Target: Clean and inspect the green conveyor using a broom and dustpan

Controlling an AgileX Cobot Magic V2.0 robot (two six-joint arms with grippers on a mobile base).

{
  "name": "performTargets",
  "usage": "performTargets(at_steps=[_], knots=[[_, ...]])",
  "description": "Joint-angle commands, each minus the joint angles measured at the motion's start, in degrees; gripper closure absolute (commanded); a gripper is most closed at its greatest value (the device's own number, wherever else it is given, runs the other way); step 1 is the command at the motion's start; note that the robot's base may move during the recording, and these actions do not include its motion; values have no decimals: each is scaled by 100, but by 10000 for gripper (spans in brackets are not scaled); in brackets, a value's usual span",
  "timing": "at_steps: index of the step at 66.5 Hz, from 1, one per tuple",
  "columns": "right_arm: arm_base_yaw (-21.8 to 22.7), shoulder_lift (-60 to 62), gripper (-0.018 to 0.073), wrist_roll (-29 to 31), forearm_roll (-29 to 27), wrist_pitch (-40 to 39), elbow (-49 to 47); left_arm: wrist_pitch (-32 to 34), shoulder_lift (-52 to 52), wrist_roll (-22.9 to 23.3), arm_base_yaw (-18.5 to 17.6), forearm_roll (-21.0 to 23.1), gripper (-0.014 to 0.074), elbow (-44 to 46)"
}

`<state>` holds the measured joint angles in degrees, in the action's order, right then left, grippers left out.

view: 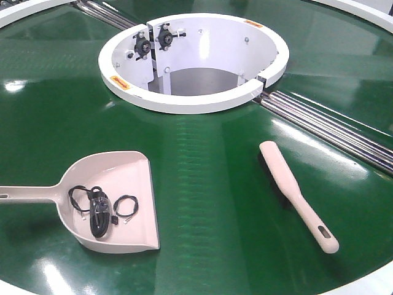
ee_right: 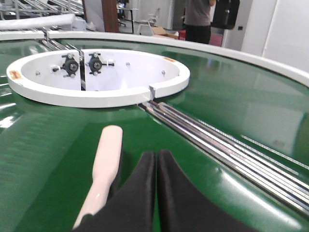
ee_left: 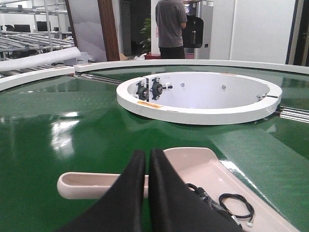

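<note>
The green conveyor (view: 202,153) fills the front view. The pink-beige dustpan (view: 132,169) lies at the lower left, handle pointing left, with black cables and small debris (view: 98,209) inside. The broom (view: 295,190) lies at the right, handle toward the near edge. No gripper shows in the front view. In the left wrist view my left gripper (ee_left: 147,157) is shut and empty, held back on the near side of the dustpan (ee_left: 193,162). In the right wrist view my right gripper (ee_right: 155,157) is shut and empty, just right of the broom (ee_right: 106,159).
The white ring (view: 196,98) around the central opening stands at the back, with bearings on its inner wall. Steel roller strips (view: 331,129) run from the ring to the right edge. A person (ee_left: 171,24) stands beyond the conveyor's far rim.
</note>
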<state>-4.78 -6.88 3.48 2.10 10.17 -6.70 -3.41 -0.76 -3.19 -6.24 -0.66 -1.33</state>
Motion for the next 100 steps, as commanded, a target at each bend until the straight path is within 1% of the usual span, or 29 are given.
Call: performTargets(at_steps=[1,8,13,15,20,46,100], knots=[[55,55,568,-79,-8,-854,177,407,-80,39,-29,7,603,-81],[67,466,568,-79,-8,-1231,607,407,-80,39,-29,7,603,-81],[67,814,568,-84,-8,-1333,864,407,-80,39,-29,7,603,-81],[67,828,568,-84,-8,-1142,848,407,-75,39,-29,7,603,-81],[67,812,568,-87,6,-1085,848,407,-75,39,-29,7,603,-81],[67,813,568,-150,245,-1208,848,407,-75,39,-29,7,603,-81],[67,813,568,-193,240,-1196,848,407,-75,39,-29,7,603,-81]])
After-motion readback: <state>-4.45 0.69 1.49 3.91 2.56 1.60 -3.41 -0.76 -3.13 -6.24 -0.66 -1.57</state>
